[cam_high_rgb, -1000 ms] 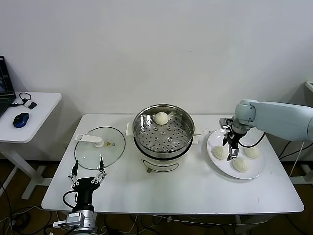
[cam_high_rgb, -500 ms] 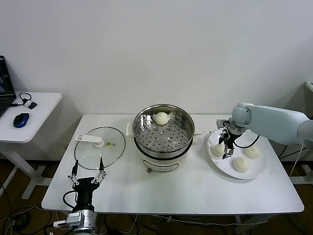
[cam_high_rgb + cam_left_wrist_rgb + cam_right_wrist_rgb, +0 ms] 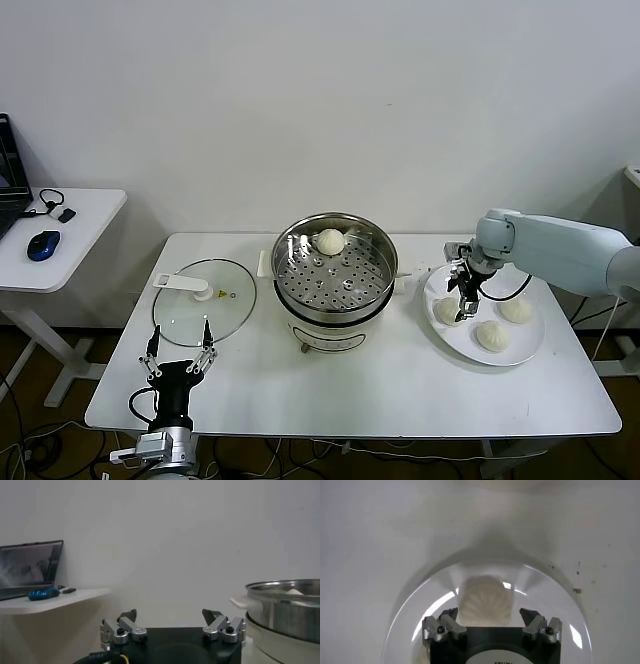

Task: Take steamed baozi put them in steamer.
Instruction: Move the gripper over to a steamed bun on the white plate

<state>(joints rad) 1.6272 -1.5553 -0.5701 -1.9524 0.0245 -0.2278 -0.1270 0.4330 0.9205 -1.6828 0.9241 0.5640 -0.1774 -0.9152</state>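
The steamer (image 3: 335, 278) stands mid-table, its rim also in the left wrist view (image 3: 287, 607). One baozi (image 3: 330, 241) lies on its perforated tray at the back. Three baozi lie on the white plate (image 3: 530, 345) at the right: one nearest the steamer (image 3: 446, 311), one at the front (image 3: 492, 336), one at the far right (image 3: 516, 310). My right gripper (image 3: 467, 303) hangs open just above the baozi nearest the steamer; in the right wrist view this pleated baozi (image 3: 485, 601) sits between the open fingers of the gripper (image 3: 489, 615). My left gripper (image 3: 180, 352) is open and empty near the table's front left edge.
A flat glass lid (image 3: 204, 301) with a white handle lies left of the steamer. A side desk (image 3: 60, 235) at far left holds a blue mouse (image 3: 43, 245) and a laptop (image 3: 30, 570). The wall stands close behind the table.
My right gripper has shifted a little toward the steamer and settled lower over the plate's nearest baozi. The left arm has not moved.
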